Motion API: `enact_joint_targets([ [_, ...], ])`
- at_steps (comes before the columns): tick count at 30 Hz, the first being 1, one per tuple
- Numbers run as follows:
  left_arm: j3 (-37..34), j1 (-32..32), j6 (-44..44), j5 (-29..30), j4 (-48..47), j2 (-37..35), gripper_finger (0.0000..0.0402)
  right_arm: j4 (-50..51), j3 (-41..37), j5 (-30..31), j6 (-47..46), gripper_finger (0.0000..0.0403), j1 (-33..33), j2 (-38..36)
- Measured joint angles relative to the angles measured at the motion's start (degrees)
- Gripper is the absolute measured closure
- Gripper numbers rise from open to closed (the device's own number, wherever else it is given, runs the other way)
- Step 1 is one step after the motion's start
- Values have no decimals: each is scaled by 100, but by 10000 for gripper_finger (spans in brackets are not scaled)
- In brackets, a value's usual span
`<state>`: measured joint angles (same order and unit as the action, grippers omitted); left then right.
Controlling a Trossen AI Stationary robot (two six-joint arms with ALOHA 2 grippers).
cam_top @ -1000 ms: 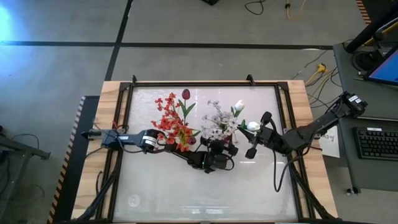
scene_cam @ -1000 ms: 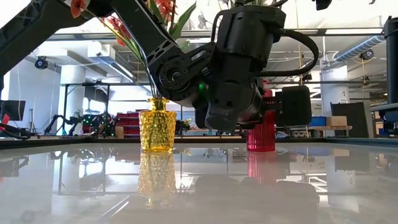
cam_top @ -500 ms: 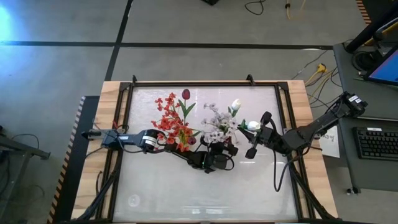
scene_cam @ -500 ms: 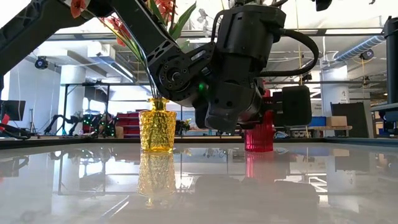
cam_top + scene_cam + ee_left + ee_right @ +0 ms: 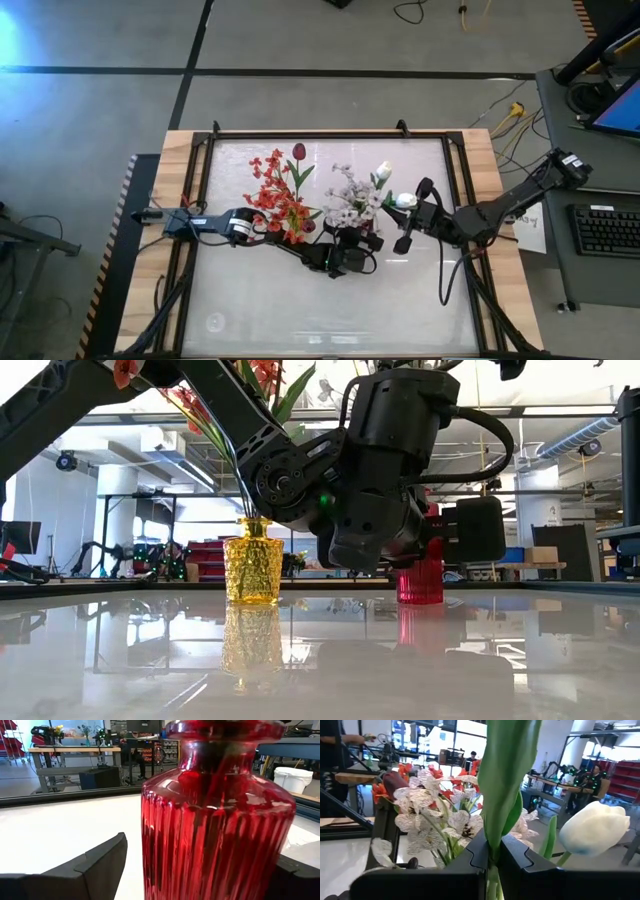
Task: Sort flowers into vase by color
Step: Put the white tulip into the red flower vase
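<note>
A red ribbed glass vase (image 5: 215,830) stands at mid-table and holds white sprays (image 5: 350,200) and a white tulip bud (image 5: 382,172). My left gripper (image 5: 362,240) lies level a little above the table, open, one finger on each side of the vase's body. The yellow vase (image 5: 252,570) to its left holds red-orange sprays (image 5: 275,195) and a dark red tulip (image 5: 298,152). My right gripper (image 5: 492,852) hangs high, just right of the white bunch, shut on a white tulip (image 5: 595,827). My left gripper: a gap shows between one finger (image 5: 102,865) and the vase wall. At the other finger (image 5: 295,875) I cannot tell whether it touches. My right gripper pinches the tulip's green stem and leaf base (image 5: 494,837) between its two fingers. The leaf rises above the fingers, the white bud leans off to one side, and the flower is clear of the table.
The glossy table top (image 5: 300,300) lies bare toward the near edge. Its raised frame (image 5: 455,160) runs round it. A desk with a keyboard (image 5: 605,230) stands beyond the right edge.
</note>
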<state>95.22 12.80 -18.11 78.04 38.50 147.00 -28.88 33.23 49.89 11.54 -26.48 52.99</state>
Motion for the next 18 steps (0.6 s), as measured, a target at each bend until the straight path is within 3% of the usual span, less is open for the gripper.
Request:
enact_joint_targets([
  [18,0,2,0,-72,-27,-2,91,120,0,-556,-169,385,388,7],
])
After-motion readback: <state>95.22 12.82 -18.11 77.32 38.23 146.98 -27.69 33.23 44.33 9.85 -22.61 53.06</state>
